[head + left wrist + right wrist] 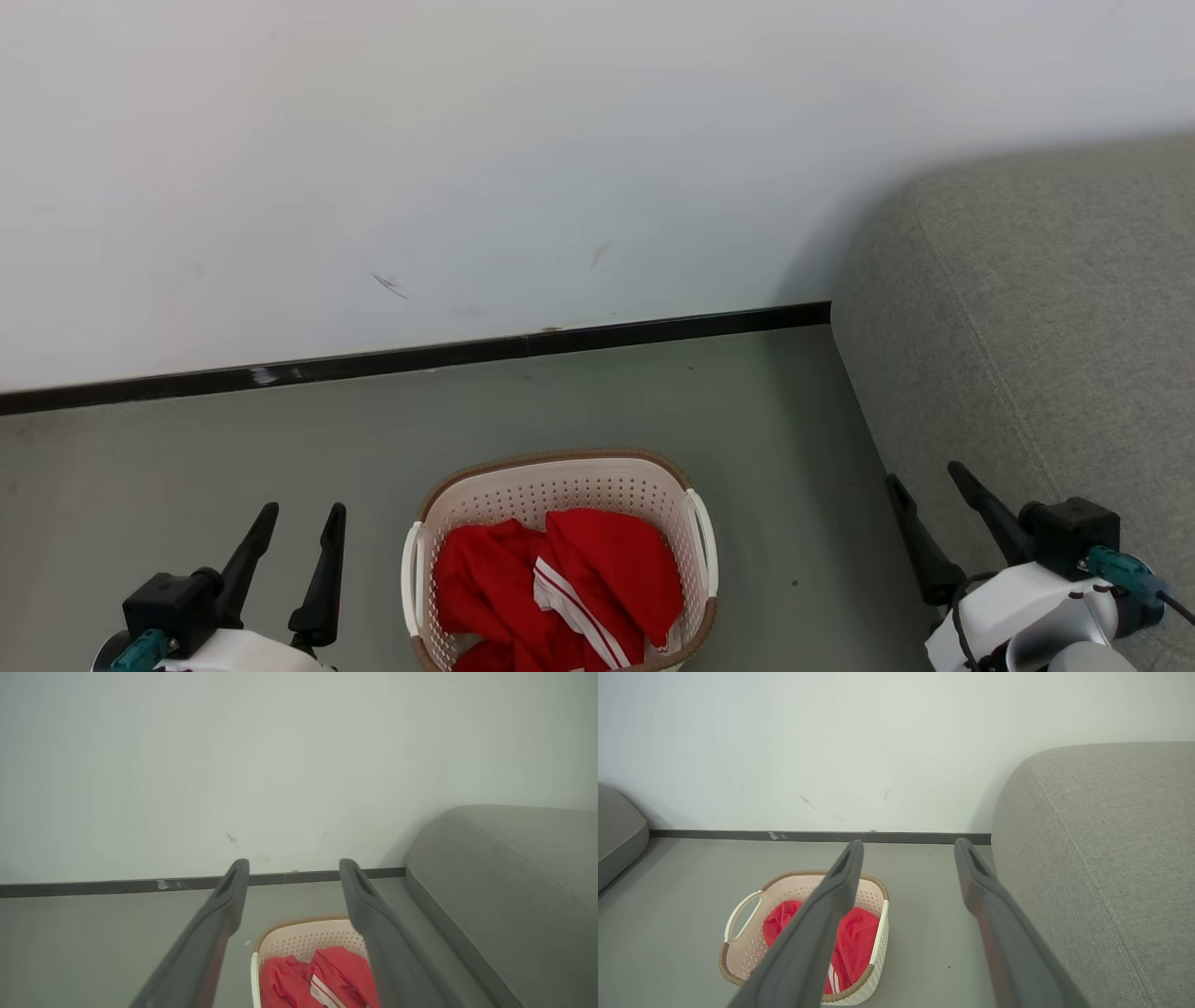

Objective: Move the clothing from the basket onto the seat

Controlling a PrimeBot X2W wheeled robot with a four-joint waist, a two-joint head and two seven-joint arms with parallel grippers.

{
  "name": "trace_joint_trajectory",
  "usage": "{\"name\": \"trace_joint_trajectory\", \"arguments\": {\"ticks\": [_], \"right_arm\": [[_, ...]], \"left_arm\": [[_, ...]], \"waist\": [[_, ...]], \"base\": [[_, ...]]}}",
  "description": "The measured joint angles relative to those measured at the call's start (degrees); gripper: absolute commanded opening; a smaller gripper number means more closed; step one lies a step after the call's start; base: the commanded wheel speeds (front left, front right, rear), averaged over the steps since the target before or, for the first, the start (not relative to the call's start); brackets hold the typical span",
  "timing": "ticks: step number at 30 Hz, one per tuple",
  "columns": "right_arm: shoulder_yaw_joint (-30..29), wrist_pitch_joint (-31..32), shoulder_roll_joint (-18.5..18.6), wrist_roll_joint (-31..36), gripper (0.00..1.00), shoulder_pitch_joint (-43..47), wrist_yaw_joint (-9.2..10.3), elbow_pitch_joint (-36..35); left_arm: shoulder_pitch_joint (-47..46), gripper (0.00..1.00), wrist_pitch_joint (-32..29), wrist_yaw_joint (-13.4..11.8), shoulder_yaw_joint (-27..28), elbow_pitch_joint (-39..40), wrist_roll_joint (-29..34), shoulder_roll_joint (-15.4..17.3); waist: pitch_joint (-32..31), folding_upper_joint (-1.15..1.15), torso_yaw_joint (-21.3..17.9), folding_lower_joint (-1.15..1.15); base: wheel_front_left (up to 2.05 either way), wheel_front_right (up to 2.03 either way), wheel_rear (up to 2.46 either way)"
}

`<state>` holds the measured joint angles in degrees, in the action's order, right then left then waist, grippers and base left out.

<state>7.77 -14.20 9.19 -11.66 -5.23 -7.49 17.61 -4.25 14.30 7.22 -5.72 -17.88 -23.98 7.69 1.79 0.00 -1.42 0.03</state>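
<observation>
The cream basket [523,487] with a brown rim stands on the grey floor at the bottom centre. Bright red clothing [597,560] with white stripes lies bunched inside it. The light grey seat [1046,317] rises at the right, its surface bare. My left gripper [301,511] is open at the lower left, left of the basket and above the floor. My right gripper [926,478] is open at the lower right, by the seat's front edge. The left wrist view has the basket [299,938] and clothing [345,970] between the fingers; the right wrist view shows the basket [794,891], clothing [859,933] and seat [1101,849].
A white wall [467,168] with a dark baseboard [523,347] runs across behind the basket. Open grey floor [784,448] lies between basket and seat. Another grey cushion edge [616,830] appears at the far left of the right wrist view.
</observation>
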Motion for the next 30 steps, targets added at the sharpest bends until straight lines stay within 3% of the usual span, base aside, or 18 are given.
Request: {"name": "trace_joint_trajectory", "arguments": {"ticks": [30], "right_arm": [[-2.45, 0.0, -2.0, 1.19, 1.0, -0.59, 0.0, -0.14]], "left_arm": [[-4.37, 1.0, 0.0, 0.0, -7.46, 0.1, -1.52, -1.0]], "waist": [[8.52, 0.0, -1.64, -0.01]], "base": [[0.0, 0.0, 0.0]]}}
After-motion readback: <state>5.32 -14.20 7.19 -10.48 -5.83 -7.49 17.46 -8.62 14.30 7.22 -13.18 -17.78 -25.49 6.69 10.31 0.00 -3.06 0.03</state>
